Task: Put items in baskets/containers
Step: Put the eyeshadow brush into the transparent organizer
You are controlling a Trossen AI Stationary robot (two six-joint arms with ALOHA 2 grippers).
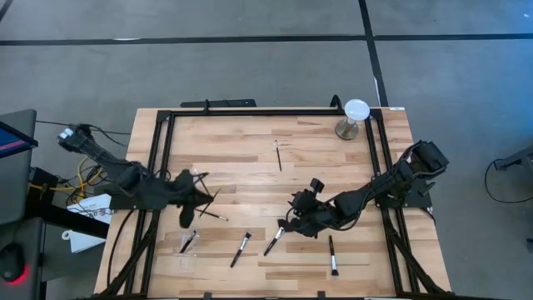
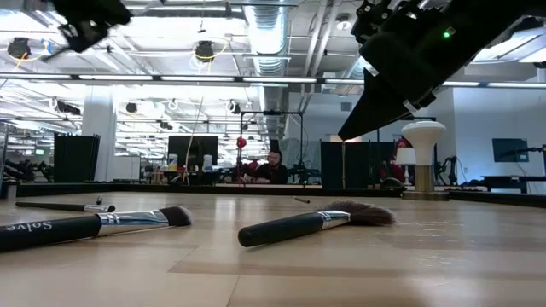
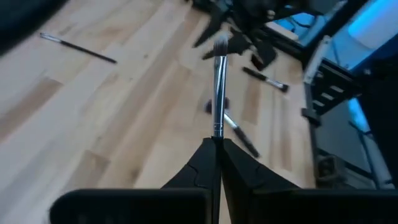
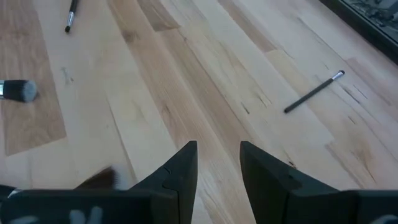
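My left gripper (image 1: 202, 202) is over the table's left side, shut on a slim makeup brush (image 3: 218, 87) whose head points toward the right arm. My right gripper (image 4: 217, 149) hangs open above bare wood near the middle, close to a brush (image 1: 275, 239), with nothing between its fingers. More brushes lie flat on the wood: a thin one (image 1: 279, 156) farther back, one (image 1: 241, 248) near the front, and one (image 1: 333, 255) at the front right. Another brush (image 1: 189, 242) lies at the front left among faint glints. I cannot make out the clear container's outline. My left gripper pinches the brush by the handle just below its metal part between its two fingertips. The brush crosses the fingertips at a slant, with its head (image 3: 221, 45) farthest away. It is lifted clear of the table.
A round white disc on a metal stand (image 1: 355, 117) stands at the far right corner. A black frame (image 1: 250, 112) runs around the tabletop. In the low view two brushes (image 2: 94, 223) (image 2: 316, 222) lie close to the near edge. Bare wood lies between the arms.
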